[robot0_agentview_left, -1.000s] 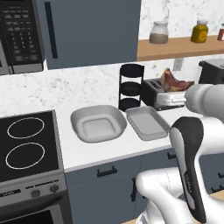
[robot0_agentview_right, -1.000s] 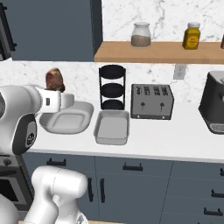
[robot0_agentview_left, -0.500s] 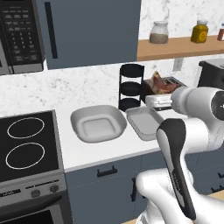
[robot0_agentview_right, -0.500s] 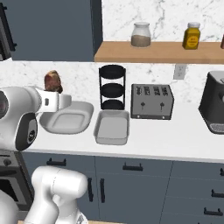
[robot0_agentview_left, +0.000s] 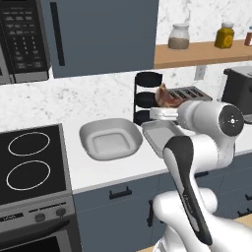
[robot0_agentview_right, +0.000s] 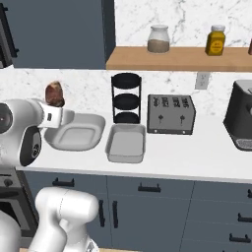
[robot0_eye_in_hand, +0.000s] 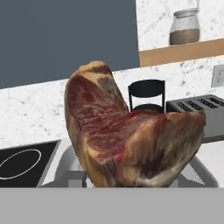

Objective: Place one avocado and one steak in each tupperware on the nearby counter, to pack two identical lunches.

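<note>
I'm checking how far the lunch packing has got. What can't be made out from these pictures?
- Tool fingers: the steak covers them in the hand view, so the grip itself is unseen.
- Rectangular tupperware: in the left base view the arm hides its right part; its floor shows better in the right base view.
- Rounded tupperware: the arm covers its left edge in the right base view.
- Avocados: none visible anywhere.

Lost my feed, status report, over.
Gripper shut on steak, carried above counter. Both tupperwares empty. Nothing in the way.
</note>
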{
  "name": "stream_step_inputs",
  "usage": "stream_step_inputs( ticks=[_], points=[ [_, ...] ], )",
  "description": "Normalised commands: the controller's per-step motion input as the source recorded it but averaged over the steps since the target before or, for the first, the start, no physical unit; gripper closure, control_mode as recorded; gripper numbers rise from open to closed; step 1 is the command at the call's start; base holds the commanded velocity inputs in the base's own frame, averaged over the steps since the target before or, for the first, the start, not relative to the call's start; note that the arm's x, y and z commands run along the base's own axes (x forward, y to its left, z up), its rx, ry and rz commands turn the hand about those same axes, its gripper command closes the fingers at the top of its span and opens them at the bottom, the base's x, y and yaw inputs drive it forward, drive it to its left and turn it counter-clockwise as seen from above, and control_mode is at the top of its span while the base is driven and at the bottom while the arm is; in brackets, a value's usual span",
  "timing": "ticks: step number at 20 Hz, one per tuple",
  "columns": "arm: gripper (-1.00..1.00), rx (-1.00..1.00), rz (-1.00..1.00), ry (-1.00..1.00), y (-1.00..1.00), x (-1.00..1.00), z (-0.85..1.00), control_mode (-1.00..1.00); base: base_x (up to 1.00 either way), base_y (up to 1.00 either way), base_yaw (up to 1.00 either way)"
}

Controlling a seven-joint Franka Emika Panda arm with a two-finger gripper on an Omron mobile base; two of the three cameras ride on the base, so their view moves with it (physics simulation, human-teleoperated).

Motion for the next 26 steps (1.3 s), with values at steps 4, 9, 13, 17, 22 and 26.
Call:
stream_step_inputs(
  ticks=[4, 9, 13, 17, 22, 26],
  points=[
    [1.0, 0.11, 0.04, 0.1, 0.27, 0.33, -0.26, -1.0, 0.0, 0.0, 0.0],
    [1.0, 0.0, 0.04, 0.08, 0.29, 0.46, -0.42, -1.0, 0.0, 0.0, 0.0],
    [1.0, 0.0, 0.03, 0.06, 0.29, 0.47, -0.45, -1.0, 0.0, 0.0, 0.0],
    [1.0, 0.0, 0.03, 0.07, 0.3, 0.52, -0.55, -1.0, 0.0, 0.0, 0.0],
    [1.0, 0.0, 0.03, 0.07, 0.23, 0.47, -0.54, -1.0, 0.0, 0.0, 0.0],
    [1.0, 0.0, 0.02, 0.02, 0.22, 0.4, -0.38, -1.0, 0.0, 0.0, 0.0]
  ],
)
